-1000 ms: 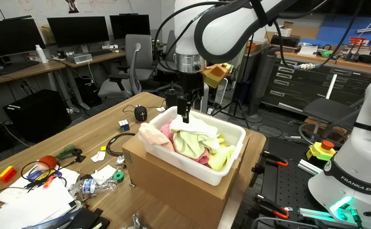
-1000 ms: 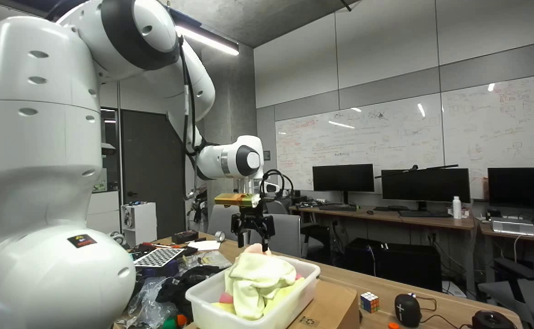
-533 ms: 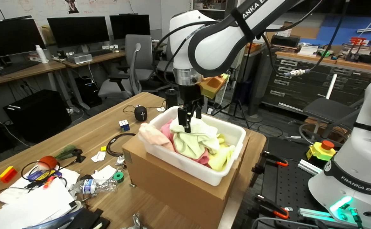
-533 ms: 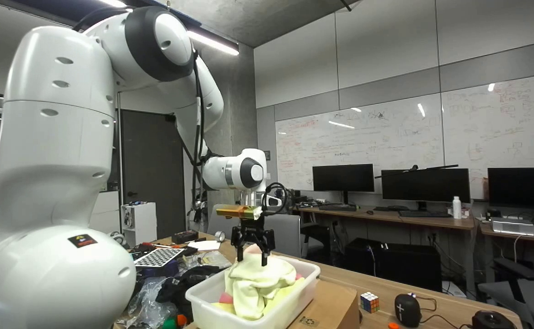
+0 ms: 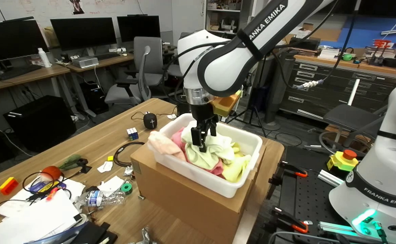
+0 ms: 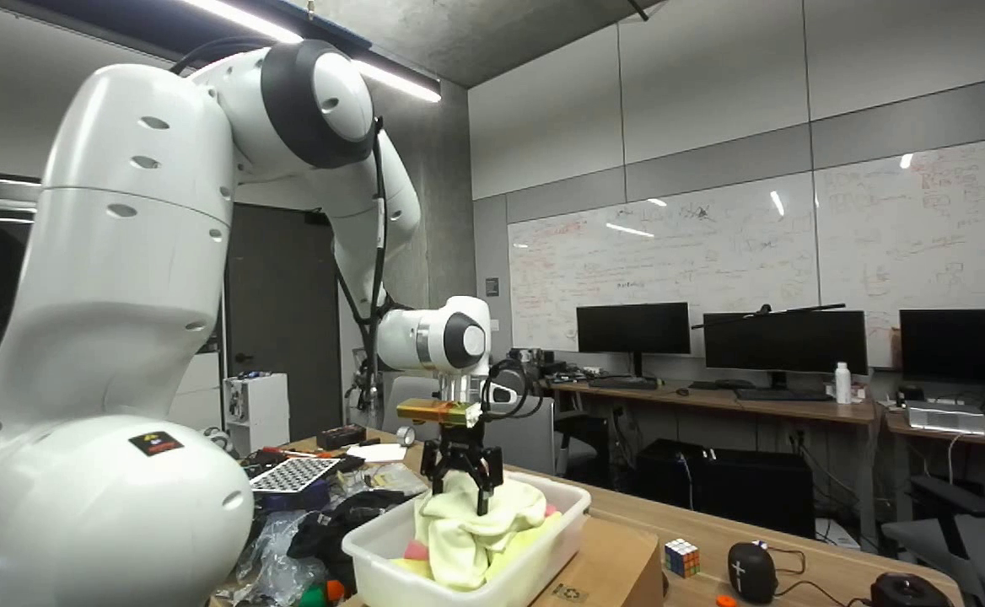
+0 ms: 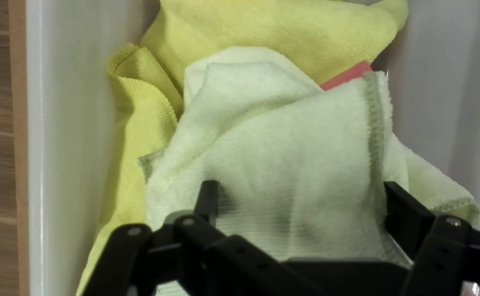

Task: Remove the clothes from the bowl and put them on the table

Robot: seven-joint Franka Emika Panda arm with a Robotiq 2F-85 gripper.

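The bowl is a white rectangular tub (image 5: 191, 173) on a cardboard box; it shows in both exterior views (image 6: 391, 569) and the wrist view (image 7: 69, 102). A pale green cloth (image 5: 198, 158) lies on top of the pile, also in the wrist view (image 7: 281, 135). A yellow cloth (image 5: 234, 169), a pink cloth (image 5: 215, 168) and a peach cloth (image 5: 165, 144) hanging over the rim are also in it. My gripper (image 7: 300, 193) is open, pointing down, its fingers spread on either side of part of the pale green cloth. In an exterior view the fingertips (image 6: 460, 499) are at the cloth's surface; contact is unclear.
The tub stands on a cardboard box (image 5: 184, 200) on the wooden table (image 5: 93, 145). Nearby are a puzzle cube (image 5: 132, 134), a black speaker (image 5: 150, 120), a coiled cable (image 5: 118, 154), a plastic bottle (image 5: 98, 198) and papers (image 5: 32, 217).
My gripper has moved down from above the tub to the pale green cloth, its fingers staying apart. The cloths and tub have not visibly moved.
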